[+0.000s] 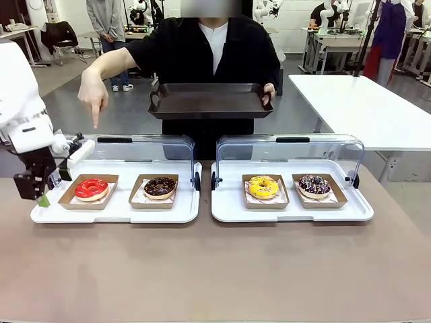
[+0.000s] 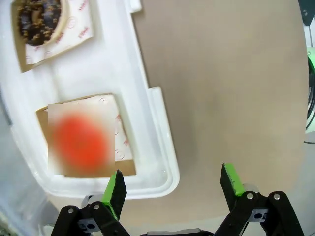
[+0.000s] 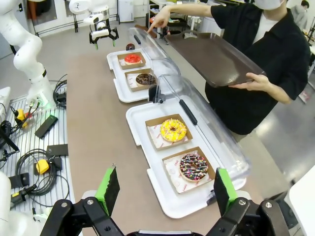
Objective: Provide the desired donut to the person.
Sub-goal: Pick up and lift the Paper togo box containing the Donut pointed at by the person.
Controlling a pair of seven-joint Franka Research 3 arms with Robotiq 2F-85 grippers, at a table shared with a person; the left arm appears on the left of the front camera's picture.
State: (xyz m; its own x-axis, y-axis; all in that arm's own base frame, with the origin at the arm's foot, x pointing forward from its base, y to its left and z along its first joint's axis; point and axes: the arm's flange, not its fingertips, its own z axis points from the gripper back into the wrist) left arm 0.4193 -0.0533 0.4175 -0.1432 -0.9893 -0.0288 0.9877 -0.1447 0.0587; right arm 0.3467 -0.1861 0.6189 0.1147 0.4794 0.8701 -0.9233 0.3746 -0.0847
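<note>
The person (image 1: 214,47) stands at the far side holding a black tray (image 1: 210,101) in one hand. Their other hand (image 1: 93,101) points a finger down at the red-iced donut (image 1: 91,188), which lies in a cardboard box on the left white tray (image 1: 114,210). My left gripper (image 1: 42,196) hangs open and holds nothing at that tray's left end, beside the red donut (image 2: 78,142); one finger (image 2: 115,189) is over the rim and the other over bare table. My right gripper (image 3: 167,189) is open high up, off to the right of the right tray. The pointing hand (image 3: 158,19) also shows in its view.
A chocolate donut (image 1: 160,186) shares the left tray. The right white tray (image 1: 289,210) holds a yellow donut (image 1: 262,186) and a sprinkled chocolate donut (image 1: 314,184). Clear lids (image 1: 289,151) stand open behind both trays. Cables and tools (image 3: 39,162) lie beside the table.
</note>
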